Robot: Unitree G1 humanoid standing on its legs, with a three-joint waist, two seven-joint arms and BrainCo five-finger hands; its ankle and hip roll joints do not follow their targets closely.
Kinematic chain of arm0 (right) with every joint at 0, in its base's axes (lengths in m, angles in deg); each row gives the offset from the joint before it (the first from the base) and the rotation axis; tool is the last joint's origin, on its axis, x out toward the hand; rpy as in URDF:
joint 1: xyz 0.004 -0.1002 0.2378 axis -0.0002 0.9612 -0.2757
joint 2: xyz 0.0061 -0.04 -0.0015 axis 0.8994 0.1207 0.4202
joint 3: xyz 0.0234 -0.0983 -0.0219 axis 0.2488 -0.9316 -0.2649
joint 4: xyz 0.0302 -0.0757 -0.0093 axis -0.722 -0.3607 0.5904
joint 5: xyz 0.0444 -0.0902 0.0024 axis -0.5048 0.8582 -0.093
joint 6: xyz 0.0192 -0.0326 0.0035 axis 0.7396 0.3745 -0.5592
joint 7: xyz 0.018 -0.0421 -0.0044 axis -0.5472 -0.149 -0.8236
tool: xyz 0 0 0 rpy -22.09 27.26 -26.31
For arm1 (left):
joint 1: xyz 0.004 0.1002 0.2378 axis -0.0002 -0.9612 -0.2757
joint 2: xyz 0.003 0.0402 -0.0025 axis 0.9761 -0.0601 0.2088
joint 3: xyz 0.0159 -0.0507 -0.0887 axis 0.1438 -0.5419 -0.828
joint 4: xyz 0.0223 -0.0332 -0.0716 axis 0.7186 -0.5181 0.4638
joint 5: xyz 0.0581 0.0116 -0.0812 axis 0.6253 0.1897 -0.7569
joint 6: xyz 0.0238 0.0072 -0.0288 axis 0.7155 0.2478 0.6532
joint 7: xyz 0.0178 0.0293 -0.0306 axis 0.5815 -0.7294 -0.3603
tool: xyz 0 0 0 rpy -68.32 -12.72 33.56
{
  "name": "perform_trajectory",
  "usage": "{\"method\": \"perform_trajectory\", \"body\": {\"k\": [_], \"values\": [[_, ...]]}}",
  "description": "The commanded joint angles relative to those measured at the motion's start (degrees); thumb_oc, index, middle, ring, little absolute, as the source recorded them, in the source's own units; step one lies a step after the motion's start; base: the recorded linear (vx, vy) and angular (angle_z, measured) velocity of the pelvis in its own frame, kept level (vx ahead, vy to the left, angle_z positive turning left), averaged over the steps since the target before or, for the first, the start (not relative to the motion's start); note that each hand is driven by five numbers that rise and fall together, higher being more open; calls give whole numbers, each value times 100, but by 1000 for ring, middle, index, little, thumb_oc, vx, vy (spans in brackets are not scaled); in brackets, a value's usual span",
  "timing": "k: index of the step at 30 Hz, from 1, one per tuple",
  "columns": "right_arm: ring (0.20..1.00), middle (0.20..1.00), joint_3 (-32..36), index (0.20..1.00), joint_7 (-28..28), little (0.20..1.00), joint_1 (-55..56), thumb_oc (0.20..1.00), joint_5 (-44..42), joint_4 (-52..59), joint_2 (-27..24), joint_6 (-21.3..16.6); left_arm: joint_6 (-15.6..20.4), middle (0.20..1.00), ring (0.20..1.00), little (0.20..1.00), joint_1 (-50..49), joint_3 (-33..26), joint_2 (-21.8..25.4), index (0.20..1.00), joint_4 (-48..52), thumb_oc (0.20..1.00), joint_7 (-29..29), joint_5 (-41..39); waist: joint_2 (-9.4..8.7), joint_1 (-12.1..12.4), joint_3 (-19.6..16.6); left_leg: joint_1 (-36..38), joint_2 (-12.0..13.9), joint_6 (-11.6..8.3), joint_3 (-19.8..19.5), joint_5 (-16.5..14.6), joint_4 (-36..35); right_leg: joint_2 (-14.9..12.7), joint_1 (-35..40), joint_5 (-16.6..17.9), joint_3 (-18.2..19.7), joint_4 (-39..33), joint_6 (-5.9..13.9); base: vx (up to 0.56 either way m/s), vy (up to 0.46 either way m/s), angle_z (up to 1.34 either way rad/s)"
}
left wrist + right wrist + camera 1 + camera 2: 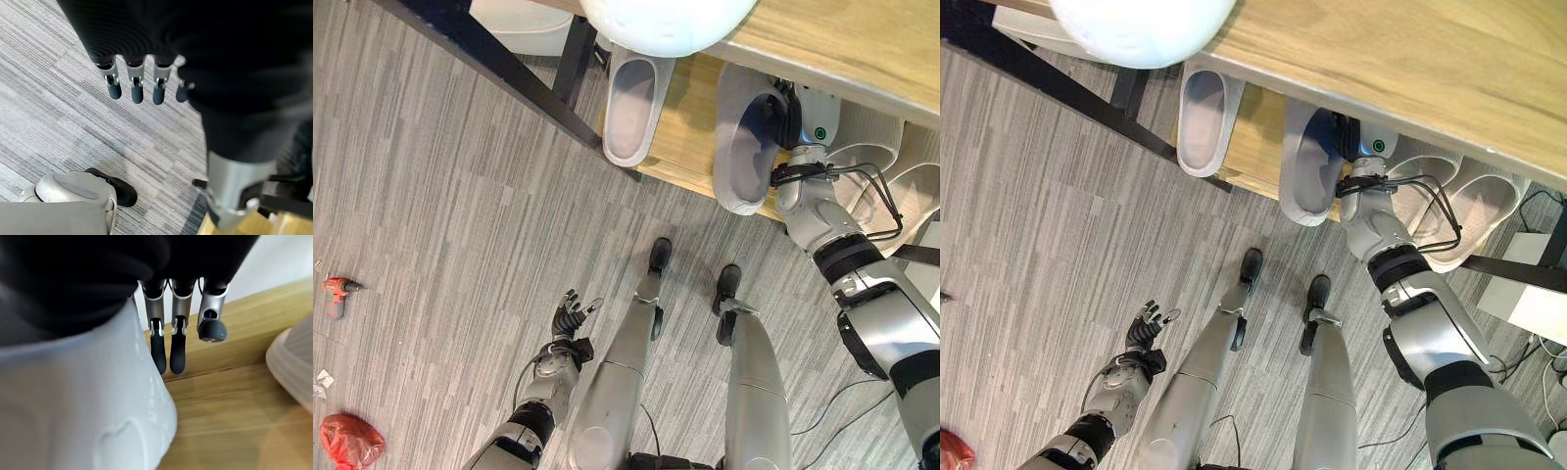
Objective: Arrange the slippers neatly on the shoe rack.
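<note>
My left hand (pixel 570 316) hangs relaxed, fingers apart, over the floor (pixel 440 196). On the shoe rack (pixel 1263 137) I count four slippers (pixel 1203 117) — my right hand (pixel 1347 137) rests against the second slipper (pixel 1307 162), its grasp unclear.

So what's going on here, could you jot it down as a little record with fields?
Place: wooden shoe rack on a grey striped floor
Slippers: two pale ones on the lower shelf, left slipper and right slipper
Right hand: against the second slipper from the left, fingers partly bent
Left hand: open over the floor, holding nothing
Also there: red item on the floor
</note>
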Motion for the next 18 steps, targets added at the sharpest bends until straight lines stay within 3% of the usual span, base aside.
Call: {"method": "perform_trajectory", "body": {"k": [1, 4, 5, 6, 7, 13, 14, 18], "values": [[200, 200, -262, 200, 59, 200, -301, 200, -246, -449, -115, 12, 201, 1000, 1000, 1000, -104, 95, 109, 1000, -105, 1000, 18, -256, 32, 174, -242, -372, 29, -46, 24, -641, 591, -157, 391, -125, 207, -322, 182, 0, 0, 0], [200, 200, -535, 200, 125, 200, -492, 200, -299, -1386, 145, -7, 266, 1000, 1000, 1000, 8, 235, 105, 1000, -132, 1000, 23, -300, 74, 271, -260, -515, 22, -43, -6, -627, 642, -186, 253, -146, 179, -237, 172, -1, 5, 1], [200, 200, -657, 200, 57, 200, -894, 200, -432, -1398, -106, 29, 250, 1000, 1000, 1000, 6, 201, 159, 1000, -156, 1000, 32, -384, 65, 301, -293, -554, 10, -58, -10, -628, 668, -176, 210, -159, 183, -204, 173, 6, 12, 5], [200, 200, -779, 200, -32, 200, -978, 200, -448, -1487, -78, -57, 284, 1000, 1000, 1000, 14, 255, 174, 1000, -39, 1000, 18, -322, 65, 321, -288, -622, 15, -66, -19, -608, 667, -172, 143, -139, 202, -204, 170, 68, -13, 6], [200, 200, -846, 200, -21, 200, -1084, 200, -528, -1646, -84, -45, 259, 1000, 1000, 1000, 2, 267, 193, 1000, -24, 1000, 60, -409, 52, 332, -297, -575, 0, -90, -15, -790, 730, -188, 188, -315, 227, -138, 185, 72, -16, 8], [200, 200, -1199, 200, -110, 200, -1493, 200, -628, -2312, -122, -88, 271, 1000, 1000, 1000, -47, 403, 226, 1000, 56, 1000, 123, -449, 119, 445, -311, -692, -22, -113, -61, -766, 791, -213, 60, -389, 214, 2, 172, 20, -11, 7], [1000, 1000, -1184, 1000, -113, 1000, -1515, 1000, -734, -2407, -147, -117, 267, 1000, 1000, 1000, -81, 406, 239, 1000, 145, 1000, 127, -444, 131, 466, -308, -688, -21, -119, -66, -769, 805, -211, 36, -417, 222, 65, 163, 20, -23, 6], [1000, 1000, -1069, 1000, -151, 1000, -1387, 1000, -967, -2175, -113, -188, 251, 1000, 1000, 1000, -135, 358, 272, 1000, 256, 1000, 100, -381, 124, 431, -293, -744, -42, -84, -39, -845, 1021, -167, -66, -495, 301, 293, 108, 14, -11, 9]]}}
